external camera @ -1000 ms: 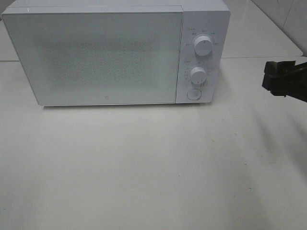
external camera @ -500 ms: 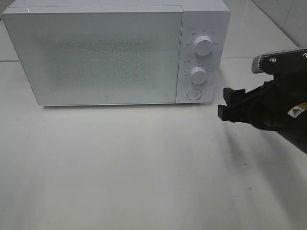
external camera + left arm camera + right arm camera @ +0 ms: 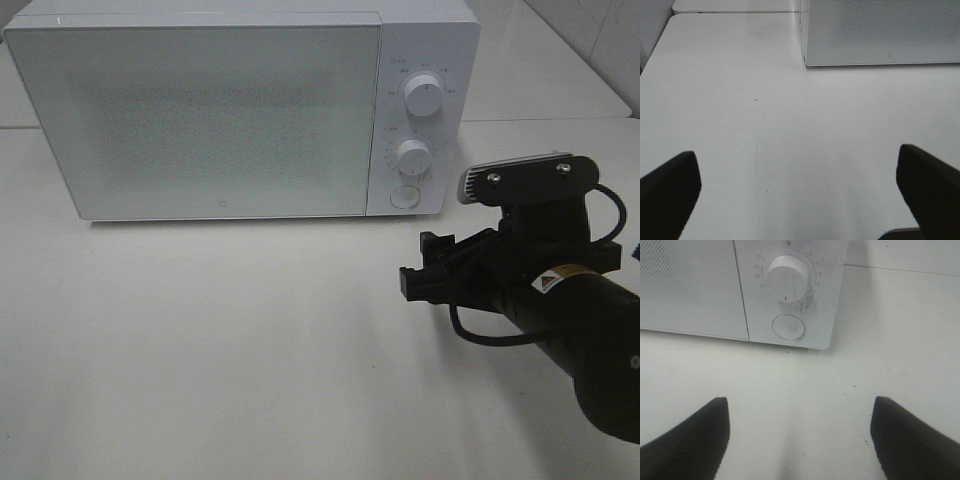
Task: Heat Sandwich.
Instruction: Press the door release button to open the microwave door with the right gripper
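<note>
White microwave (image 3: 240,110) shut | my right gripper (image 3: 418,265), wide and empty, has swung in toward its round button (image 3: 404,196) | left gripper (image 3: 800,190) wide, idle | sandwich out of sight, maybe inside

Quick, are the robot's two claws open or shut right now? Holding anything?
Left gripper: open, holding nothing.
Right gripper: open, holding nothing.
</note>
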You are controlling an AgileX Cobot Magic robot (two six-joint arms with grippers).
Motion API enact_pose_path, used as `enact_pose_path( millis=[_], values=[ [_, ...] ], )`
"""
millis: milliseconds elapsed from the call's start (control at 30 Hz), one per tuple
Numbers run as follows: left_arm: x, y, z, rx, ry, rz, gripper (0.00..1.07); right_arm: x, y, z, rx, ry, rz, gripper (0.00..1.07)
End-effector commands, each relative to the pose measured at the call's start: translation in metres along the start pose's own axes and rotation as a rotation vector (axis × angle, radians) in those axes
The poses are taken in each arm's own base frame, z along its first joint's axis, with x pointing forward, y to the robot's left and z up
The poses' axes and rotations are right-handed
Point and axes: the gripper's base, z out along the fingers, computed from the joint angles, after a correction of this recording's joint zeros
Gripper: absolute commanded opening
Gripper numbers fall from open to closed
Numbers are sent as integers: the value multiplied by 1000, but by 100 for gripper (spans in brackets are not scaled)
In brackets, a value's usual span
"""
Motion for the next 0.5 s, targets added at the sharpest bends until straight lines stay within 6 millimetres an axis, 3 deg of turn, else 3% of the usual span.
enact_pose_path(
  millis=[33, 367, 500],
  values=[
    [1, 0, -2, 1, -30, -4, 101, -2, 6, 1, 10, -9, -11, 76],
    [1, 0, -2, 1, -30, -4, 101, -1, 7, 2, 27, -10, 84, 76],
    [1, 0, -2, 1, -30, -4, 101, -1, 7, 2, 25, -13, 257, 76]
  ],
)
